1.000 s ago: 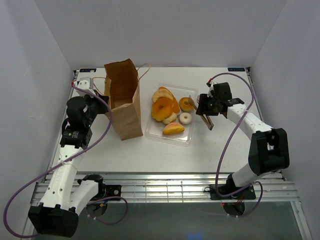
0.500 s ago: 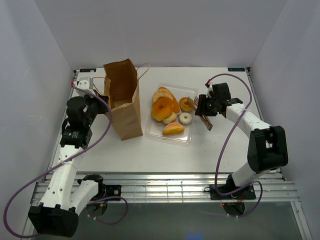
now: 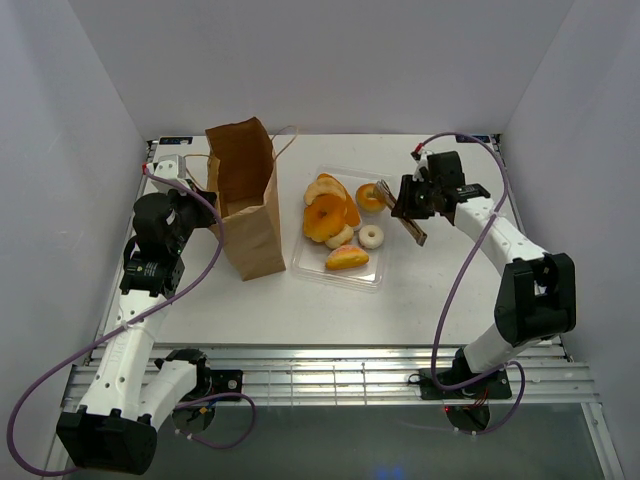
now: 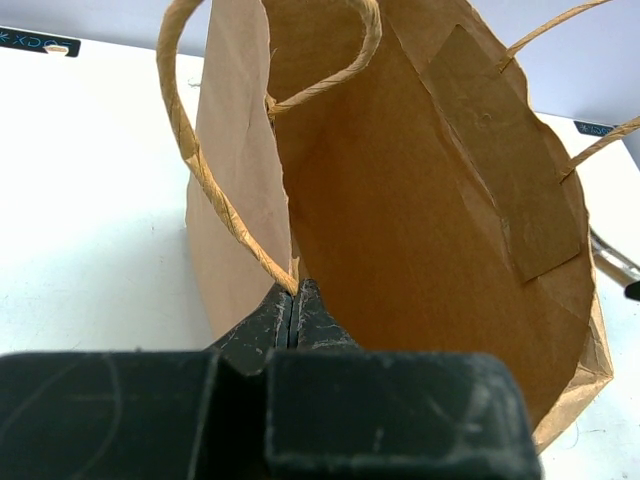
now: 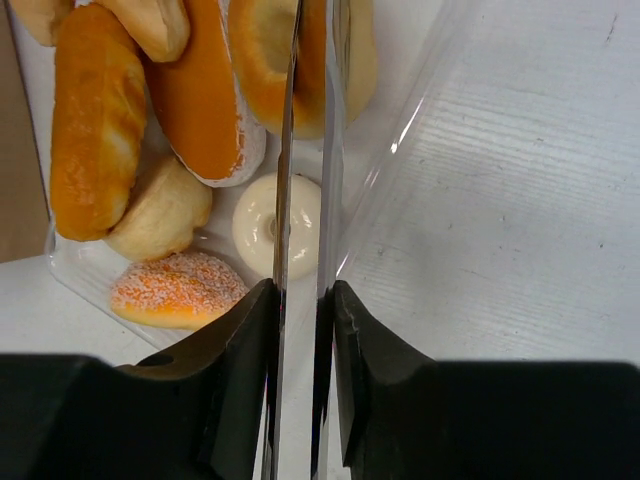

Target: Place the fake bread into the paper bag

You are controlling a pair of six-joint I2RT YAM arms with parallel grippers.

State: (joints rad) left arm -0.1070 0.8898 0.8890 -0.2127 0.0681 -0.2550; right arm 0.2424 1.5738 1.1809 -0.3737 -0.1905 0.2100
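left gripper [image 4: 294,305], jaws together on the rim of the paper bag [image 3: 245,200], centre left. right gripper [image 5: 300,292] clamped on tongs [image 5: 333,120], tips at an orange doughnut [image 3: 370,198]. fake bread [image 3: 328,216] lies in the clear tray [image 3: 372,279], frame centre.

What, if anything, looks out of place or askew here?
Nothing stands out: the paper bag stands upright, its rim pinched by the left gripper; the fake bread lies in the clear tray; the right gripper holds tongs.
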